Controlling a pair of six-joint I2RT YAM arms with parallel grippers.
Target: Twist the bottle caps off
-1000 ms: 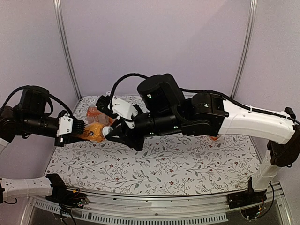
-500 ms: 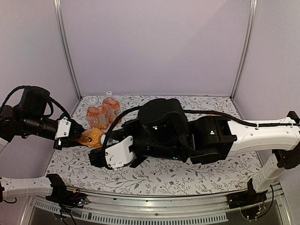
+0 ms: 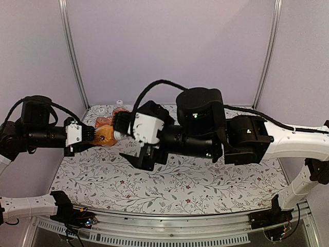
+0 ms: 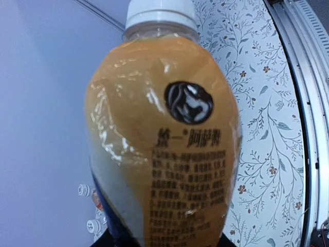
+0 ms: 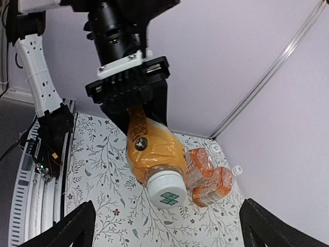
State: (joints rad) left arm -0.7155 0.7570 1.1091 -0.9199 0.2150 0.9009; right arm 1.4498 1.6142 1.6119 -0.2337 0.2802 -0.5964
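Lilac walls (image 3: 169, 46) enclose a floral-patterned bench (image 3: 195, 180). Three bottles of orange drink are in view, each topped by one white cap. Two rear bottles (image 5: 208, 177) sit touching near the back left corner, and their rear caps (image 5: 213, 150) are screwed on. The left arm reaches in level from the left. The left gripper (image 3: 92, 136) has its jaws clenched on the base end of the held bottle (image 5: 154, 149), which hangs sideways above the bench. The held cap (image 5: 167, 191) points straight at the right wrist. The right arm stretches across from the right, and the right gripper (image 3: 128, 140) has its jaws spread wide, clear of that cap.
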